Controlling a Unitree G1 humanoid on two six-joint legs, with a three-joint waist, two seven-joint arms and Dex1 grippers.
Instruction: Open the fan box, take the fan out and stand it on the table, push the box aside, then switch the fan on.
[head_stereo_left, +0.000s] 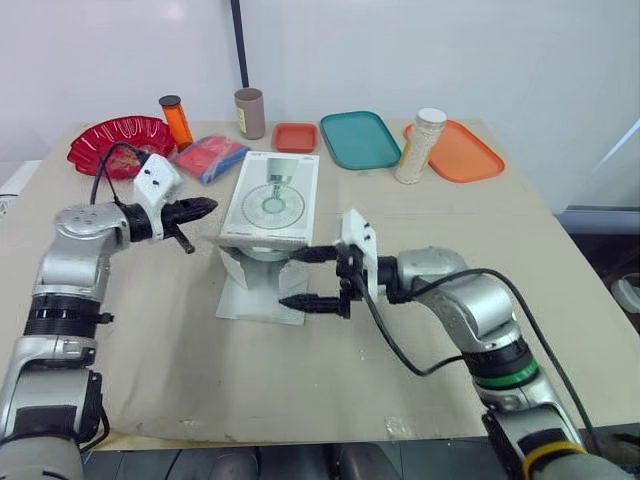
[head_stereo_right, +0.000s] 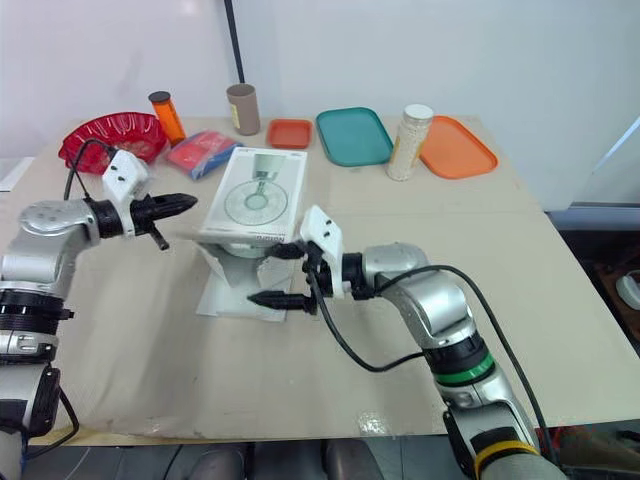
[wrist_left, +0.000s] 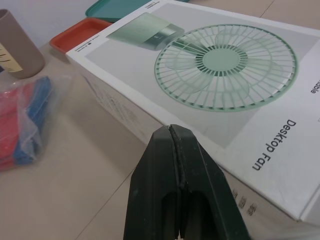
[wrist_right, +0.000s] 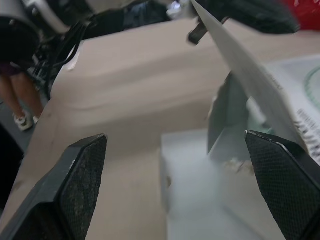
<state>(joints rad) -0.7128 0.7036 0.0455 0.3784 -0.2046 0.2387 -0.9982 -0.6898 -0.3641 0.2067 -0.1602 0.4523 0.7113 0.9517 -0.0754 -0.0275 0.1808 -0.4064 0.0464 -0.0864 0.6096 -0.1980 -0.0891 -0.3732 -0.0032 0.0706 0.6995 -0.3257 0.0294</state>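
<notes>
Fan box on beige table; left gripper closed, right gripper spread; white wall.

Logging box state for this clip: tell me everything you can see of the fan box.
The fan box is white cardboard, its top printed with a green fan and "Desktop Fan". It lies mid-table, near end open, a flap spread on the table. The open right gripper is at that end; the shut left gripper is beside it, apart.
</notes>
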